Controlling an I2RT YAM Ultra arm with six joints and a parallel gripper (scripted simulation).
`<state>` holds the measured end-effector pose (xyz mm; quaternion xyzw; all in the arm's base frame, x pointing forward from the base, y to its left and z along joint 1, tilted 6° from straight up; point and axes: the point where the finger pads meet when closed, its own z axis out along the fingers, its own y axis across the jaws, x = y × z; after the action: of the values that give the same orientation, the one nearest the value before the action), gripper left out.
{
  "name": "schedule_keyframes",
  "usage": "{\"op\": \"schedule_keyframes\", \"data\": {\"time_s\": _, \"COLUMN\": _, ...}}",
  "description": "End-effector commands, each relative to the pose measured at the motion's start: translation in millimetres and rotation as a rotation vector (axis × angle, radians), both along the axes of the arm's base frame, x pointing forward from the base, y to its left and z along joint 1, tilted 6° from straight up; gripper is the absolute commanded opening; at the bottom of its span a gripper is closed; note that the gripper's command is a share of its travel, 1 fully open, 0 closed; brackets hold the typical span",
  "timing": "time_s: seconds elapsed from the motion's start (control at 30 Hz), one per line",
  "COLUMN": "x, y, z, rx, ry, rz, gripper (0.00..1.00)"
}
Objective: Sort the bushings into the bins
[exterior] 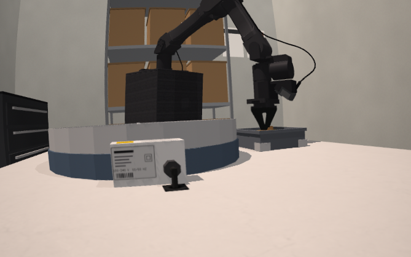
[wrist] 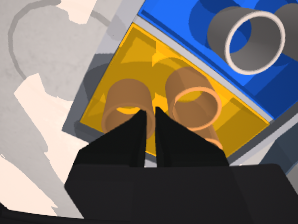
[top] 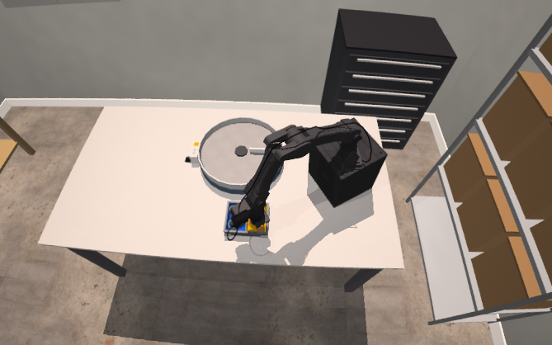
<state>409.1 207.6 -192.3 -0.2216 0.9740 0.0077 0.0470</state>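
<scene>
While viewing from top and ext. cams, note tall grey metal shelving rack [top: 460, 238] [exterior: 106, 79] w/ brown boxes. Also see pale rectangular table [top: 140, 171] [exterior: 264, 207] and black multi-drawer cabinet [top: 393, 34] [exterior: 24, 119] beyond table edge. On tabletop, see square black pedestal [top: 337, 184] [exterior: 139, 98], supporting black jointed arm [top: 262, 175] [exterior: 187, 25].

Next in size: round grey-and-blue turntable [top: 222, 167] [exterior: 82, 140], partly hidden by arm in top view. Just beside, see white labelled box [top: 194, 150] [exterior: 147, 162]. Near turntable, find dark grey divided tray [exterior: 277, 140] [wrist: 200, 66] w/ rectangular yellow plastic bin [top: 254, 228] [wrist: 245, 122] and rectangular blue plastic bin [top: 228, 212] [wrist: 260, 100], side by side.

Over yellow bin, see black two-finger gripper [exterior: 264, 128] [wrist: 150, 113] pointing down, fingertips nearly together, pinching thin wall of hollow bronze cylindrical bushing [exterior: 271, 128] [wrist: 125, 95]. Held bushing: within yellow bin, roughly upright; bottom contact hidden, can't tell. Beside it, same bin: open-ended bronze bushing [wrist: 185, 80], plus partly hidden bronze bushing [wrist: 212, 132] behind R-hand finger in wrist view.

In blue bin, count two hollow grey steel bushings, approx. adjacent: full-rimmed steel bushing [wrist: 220, 30] and edge-cropped steel bushing [wrist: 291, 25].
</scene>
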Motion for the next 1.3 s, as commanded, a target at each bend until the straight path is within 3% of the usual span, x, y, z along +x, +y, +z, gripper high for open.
{"op": "schedule_keyframes", "data": {"time_s": 0.0, "x": 11.3, "y": 5.5, "z": 6.9, "rx": 0.019, "ry": -0.026, "rz": 0.003, "gripper": 0.0}}
{"op": "schedule_keyframes", "data": {"time_s": 1.27, "x": 6.1, "y": 2.7, "z": 1.4, "rx": 0.007, "ry": -0.004, "rz": 0.003, "gripper": 0.0}}
